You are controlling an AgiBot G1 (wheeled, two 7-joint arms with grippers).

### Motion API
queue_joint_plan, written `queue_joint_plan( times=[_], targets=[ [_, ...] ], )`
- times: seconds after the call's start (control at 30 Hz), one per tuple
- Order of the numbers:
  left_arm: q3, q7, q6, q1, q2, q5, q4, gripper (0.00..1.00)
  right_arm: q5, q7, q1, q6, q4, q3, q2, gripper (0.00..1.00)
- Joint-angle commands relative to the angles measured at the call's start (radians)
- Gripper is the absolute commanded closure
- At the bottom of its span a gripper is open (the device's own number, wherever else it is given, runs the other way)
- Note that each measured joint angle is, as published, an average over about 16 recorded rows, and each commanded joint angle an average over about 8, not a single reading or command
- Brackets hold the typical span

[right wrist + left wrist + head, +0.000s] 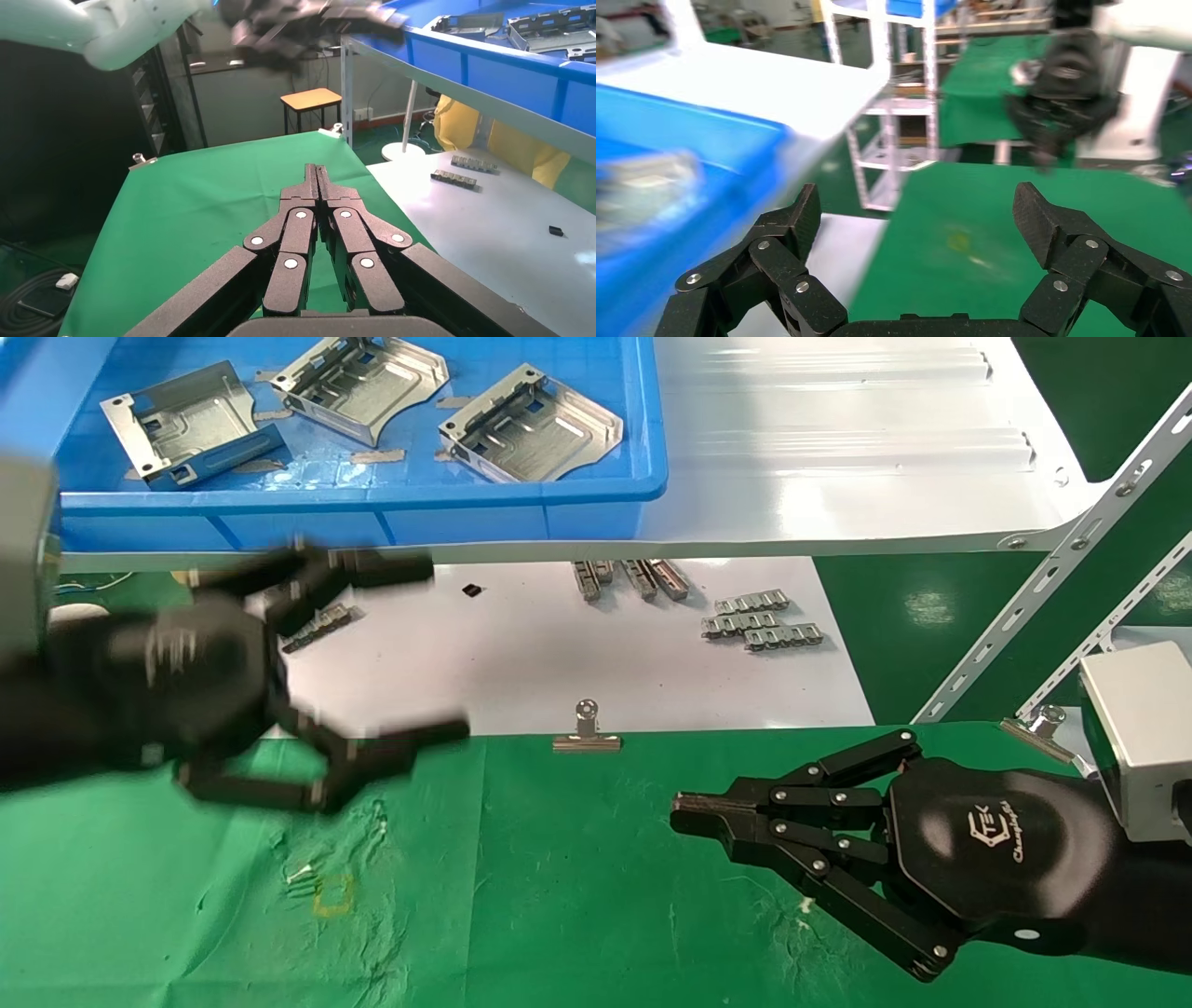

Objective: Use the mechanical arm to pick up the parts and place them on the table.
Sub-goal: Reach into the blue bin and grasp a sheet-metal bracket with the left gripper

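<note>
Three silvery sheet-metal parts lie in the blue bin [372, 500] on the white shelf: one at the left [182, 423], one in the middle [363, 379], one at the right [529, 426]. My left gripper [433, 649] is open and empty, blurred, held in the air in front of the bin, above the edge of the white sheet and the green table [577, 896]. In the left wrist view its fingers [803, 214] stand wide apart over green cloth [989, 232]. My right gripper [684, 817] is shut and empty, high over the green table at the right [318, 175].
Small grey link strips [759, 621] and more strips [633, 577] lie on the white sheet [559, 663]. A steel binder clip [587, 733] sits at the sheet's front edge, another [1043, 724] at the right. Perforated metal rails [1071, 579] slant at the right.
</note>
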Motion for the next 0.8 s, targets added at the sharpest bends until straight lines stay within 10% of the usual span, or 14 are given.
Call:
queue_joint_plan(
  times=[0.03, 0.57, 0.63, 0.8],
  targets=[
    [0.013, -0.023, -0.015, -0.071, 0.012, 0.040, 0.016, 0.00, 0.000, 0.000, 0.000, 0.000, 0.000, 0.000, 0.000, 1.00],
    [0.148, 0.176, -0.235, -0.607, 0.303, 0.379, 0.798, 0.00, 0.000, 0.000, 0.000, 0.000, 0.000, 0.000, 0.000, 0.96],
    [0.164, 0.186, -0.300, -0.648, 0.330, 0.416, 0.868, 0.05, 0.000, 0.000, 0.000, 0.000, 0.000, 0.000, 0.000, 0.71],
    [0.203, 0.182, -0.423, -0.722, 0.389, 0.491, 1.007, 0.65, 0.000, 0.000, 0.000, 0.000, 0.000, 0.000, 0.000, 0.09]
  ],
)
